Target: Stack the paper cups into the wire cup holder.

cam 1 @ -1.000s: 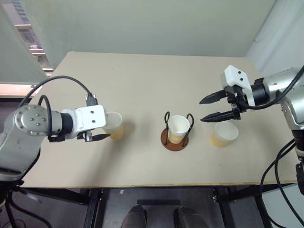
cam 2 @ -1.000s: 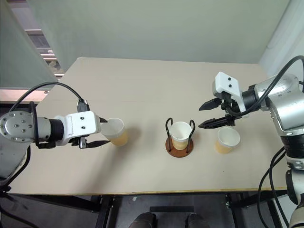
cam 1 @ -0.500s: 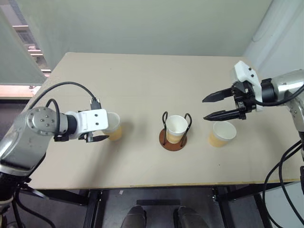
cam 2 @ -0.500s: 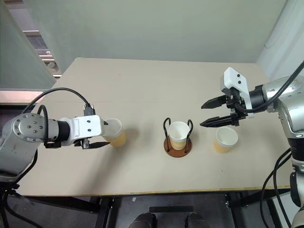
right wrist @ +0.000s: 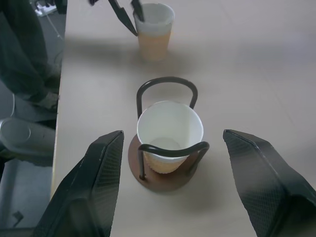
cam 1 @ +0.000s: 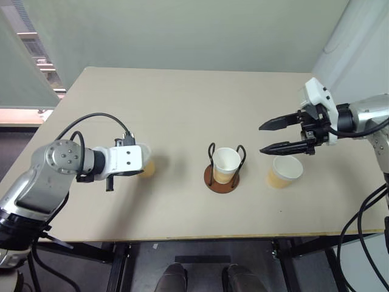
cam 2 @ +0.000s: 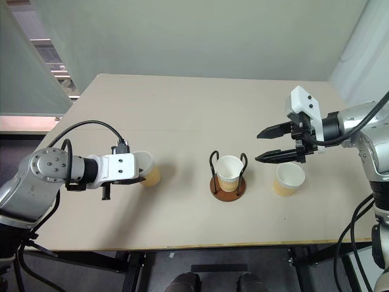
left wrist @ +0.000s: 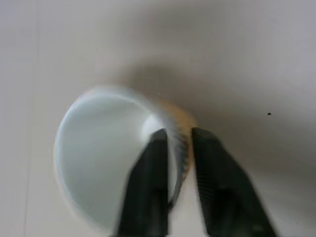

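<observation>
Reddish-brown disc wire cup holder [cam 1: 221, 176] at bench [cam 1: 182, 103] centre holding one tan, white-rimmed paper cup [cam 1: 225, 164], left tool [left wrist: 175, 148] pinching second cup's [left wrist: 108, 158] wall, third cup [cam 1: 284, 171] beneath wide-open right tool [cam 1: 265, 137]

Beige table [cam 1: 182, 103] spread beneath both sets of jaws, bare and matte, with a tiny dark speck [left wrist: 269, 114] just past the left jaws. Pale grey-green wall [cam 1: 182, 30] far beyond the jaws, behind the table's back edge. Black frame [cam 1: 121, 261] under the near edge, behind the jaws, over dark floor [cam 1: 200, 267]. White drape [cam 1: 355, 36] beyond the right jaws. Slats [cam 1: 36, 52] outward of the left jaws.
</observation>
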Controlling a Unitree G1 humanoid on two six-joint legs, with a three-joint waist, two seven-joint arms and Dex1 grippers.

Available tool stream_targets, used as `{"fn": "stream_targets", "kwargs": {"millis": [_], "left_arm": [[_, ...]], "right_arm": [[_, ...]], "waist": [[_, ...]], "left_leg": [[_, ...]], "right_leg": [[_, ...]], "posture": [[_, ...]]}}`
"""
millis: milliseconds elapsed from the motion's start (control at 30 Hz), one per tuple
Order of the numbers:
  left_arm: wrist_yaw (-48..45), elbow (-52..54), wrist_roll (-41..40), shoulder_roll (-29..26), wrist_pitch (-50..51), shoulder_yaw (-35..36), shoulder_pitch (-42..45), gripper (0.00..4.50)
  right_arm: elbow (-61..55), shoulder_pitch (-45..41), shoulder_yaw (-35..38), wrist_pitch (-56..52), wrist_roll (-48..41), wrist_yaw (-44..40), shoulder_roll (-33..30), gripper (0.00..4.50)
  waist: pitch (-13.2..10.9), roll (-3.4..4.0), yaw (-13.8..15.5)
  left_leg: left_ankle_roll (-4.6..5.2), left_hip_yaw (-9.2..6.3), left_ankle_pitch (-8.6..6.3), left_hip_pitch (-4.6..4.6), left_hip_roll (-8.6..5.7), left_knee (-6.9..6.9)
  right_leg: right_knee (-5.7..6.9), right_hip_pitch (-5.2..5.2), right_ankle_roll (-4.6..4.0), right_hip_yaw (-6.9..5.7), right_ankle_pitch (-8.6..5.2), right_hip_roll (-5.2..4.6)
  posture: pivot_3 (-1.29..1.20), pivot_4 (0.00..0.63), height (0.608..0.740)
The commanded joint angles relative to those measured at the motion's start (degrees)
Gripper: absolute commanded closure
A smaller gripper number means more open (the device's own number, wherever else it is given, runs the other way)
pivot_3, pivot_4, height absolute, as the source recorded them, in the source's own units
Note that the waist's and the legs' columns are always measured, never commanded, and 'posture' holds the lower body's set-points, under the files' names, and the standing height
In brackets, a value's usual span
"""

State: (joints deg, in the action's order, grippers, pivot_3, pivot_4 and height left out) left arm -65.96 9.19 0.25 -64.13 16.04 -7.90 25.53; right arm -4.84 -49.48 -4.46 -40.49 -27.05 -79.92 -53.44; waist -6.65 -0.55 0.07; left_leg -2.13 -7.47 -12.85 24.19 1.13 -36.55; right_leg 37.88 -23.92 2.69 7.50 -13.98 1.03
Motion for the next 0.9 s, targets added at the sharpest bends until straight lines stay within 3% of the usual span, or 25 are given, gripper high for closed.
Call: {"fn": "stream_targets", "kwargs": {"millis": [33,267,433,667,900], "left_arm": [[-2.7,2.5,-4.8,0.6,3.0,2.9,1.3,4.49],[-6.6,7.2,-15.4,1.1,11.2,6.6,3.2,4.49],[-8.2,9.0,-23.6,3.5,18.4,7.0,13.8,4.49],[-13.5,7.3,-32.0,7.7,24.5,3.6,29.0,4.49],[-19.1,0.4,-29.9,15.6,19.8,-3.7,36.8,4.49]], "right_arm": [[-0.1,0.1,3.4,1.1,-2.3,-0.2,0.0,1.17],[2.7,1.6,5.7,3.0,-4.6,-3.0,-0.5,1.17],[3.5,4.6,6.0,3.5,-4.6,-5.5,-2.8,1.17],[-4.7,9.9,12.8,-3.3,-12.8,-5.4,-7.4,1.17],[-10.7,14.7,20.8,-6.8,-17.5,-0.9,-10.9,1.17]], "waist": [[0.0,0.0,0.0],[0.0,0.0,0.0],[0.0,-0.02,0.5],[0.0,-0.01,0.4],[0.0,-0.01,0.5]], "left_leg": [[0.0,0.0,0.0,0.0,0.0,0.0],[-0.01,0.01,0.01,0.03,0.0,-0.05],[-0.02,-0.01,0.02,0.04,0.02,-0.2],[-0.02,0.08,0.02,0.06,-0.01,-0.44],[0.02,0.09,-0.01,-0.06,-0.12,-0.56]], "right_leg": [[0.0,0.0,0.0,0.0,0.0,0.0],[0.0,0.01,0.01,0.0,0.0,0.0],[0.01,0.11,0.03,-0.11,0.02,0.0],[0.0,0.2,0.19,-0.02,0.0,0.0],[-0.07,0.46,0.5,0.11,-0.14,-0.05]], "posture": [[0.0,0.15,0.74],[0.0,0.15,0.74],[0.0,0.15,0.74],[0.0,0.15,0.74],[0.0,0.15,0.74]]}}
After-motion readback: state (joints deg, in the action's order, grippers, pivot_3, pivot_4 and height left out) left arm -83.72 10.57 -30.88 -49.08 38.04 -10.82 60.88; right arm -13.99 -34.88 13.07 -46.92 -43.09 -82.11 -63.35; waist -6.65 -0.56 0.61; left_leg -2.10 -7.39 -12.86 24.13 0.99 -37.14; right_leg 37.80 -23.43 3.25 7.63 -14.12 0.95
